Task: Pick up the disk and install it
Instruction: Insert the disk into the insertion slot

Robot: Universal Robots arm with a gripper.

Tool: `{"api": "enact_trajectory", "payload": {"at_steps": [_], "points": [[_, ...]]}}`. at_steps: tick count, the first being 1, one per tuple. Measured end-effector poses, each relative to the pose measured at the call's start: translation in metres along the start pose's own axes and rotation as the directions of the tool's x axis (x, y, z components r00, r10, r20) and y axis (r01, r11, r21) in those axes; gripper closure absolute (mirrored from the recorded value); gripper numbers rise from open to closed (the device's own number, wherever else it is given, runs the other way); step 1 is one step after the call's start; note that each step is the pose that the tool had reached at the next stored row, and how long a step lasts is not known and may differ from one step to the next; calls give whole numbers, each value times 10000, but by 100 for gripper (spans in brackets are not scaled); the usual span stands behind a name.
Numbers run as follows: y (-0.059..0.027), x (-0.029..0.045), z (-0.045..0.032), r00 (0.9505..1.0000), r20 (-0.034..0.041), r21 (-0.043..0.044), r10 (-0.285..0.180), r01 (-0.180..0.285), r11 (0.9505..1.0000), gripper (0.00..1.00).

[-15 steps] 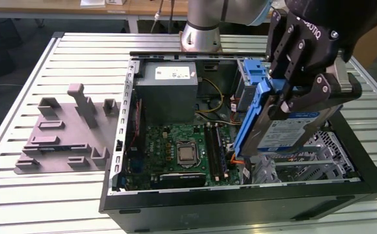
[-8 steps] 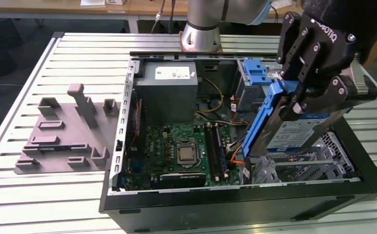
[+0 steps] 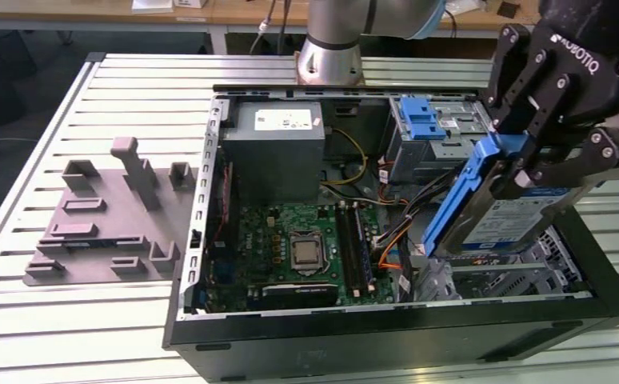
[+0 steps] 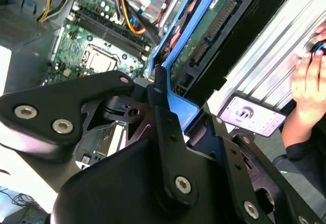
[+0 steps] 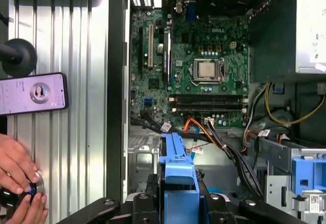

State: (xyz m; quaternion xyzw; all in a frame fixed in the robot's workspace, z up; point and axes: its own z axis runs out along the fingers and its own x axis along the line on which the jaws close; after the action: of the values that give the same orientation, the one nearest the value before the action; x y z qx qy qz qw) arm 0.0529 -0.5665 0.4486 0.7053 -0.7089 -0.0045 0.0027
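A slatted metal table is seen under the work, with wooden desks behind its far edge in the exterior view. The disk is held off the table, steeply tilted, above the near corner of the open computer case on the exterior view's right. Its lower end is set close over the metal drive cage; whether the two touch cannot be told. The upper end of its blue carrier is clamped between the fingers of the gripper.

The pick-up is judged done, and the installing is in hand but not finished, since the disk is not seated. Seating it is judged to call for the carrier to be squared to the cage's opening and kept clear of the orange and black cables beside it.

Further in, the motherboard is laid bare on the case floor, and a grey power supply is fixed at the case's far edge. A grey fixture plate is laid toward the table's edge on the exterior view's left. In the first wrist view a phone is seen on the slats beside the case, and a person's hand is placed on a small round object near it
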Motion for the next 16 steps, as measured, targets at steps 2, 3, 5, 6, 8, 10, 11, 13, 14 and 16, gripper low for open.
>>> {"api": "enact_trajectory", "payload": {"at_steps": [2,3,5,6,8,10,11,13,14,16], "points": [[-34,-1,2,10000,-3,0,0,0,10000,64],[-40,-1,4,10000,-4,-1,1,-1,10000,64],[-74,0,10,10000,1,0,1,-1,10000,64],[-95,0,12,10000,1,-1,2,-2,10000,64],[-141,-1,18,10000,-1,-1,1,-1,10000,64],[-178,-1,27,10000,0,0,0,0,10000,64],[-190,-1,32,10000,0,0,0,0,10000,64],[-214,-1,41,10000,-1,0,0,0,10000,64],[-222,-1,48,10000,-2,0,0,0,10000,64],[-229,-1,65,10000,-1,-1,1,-1,10000,64]]}}
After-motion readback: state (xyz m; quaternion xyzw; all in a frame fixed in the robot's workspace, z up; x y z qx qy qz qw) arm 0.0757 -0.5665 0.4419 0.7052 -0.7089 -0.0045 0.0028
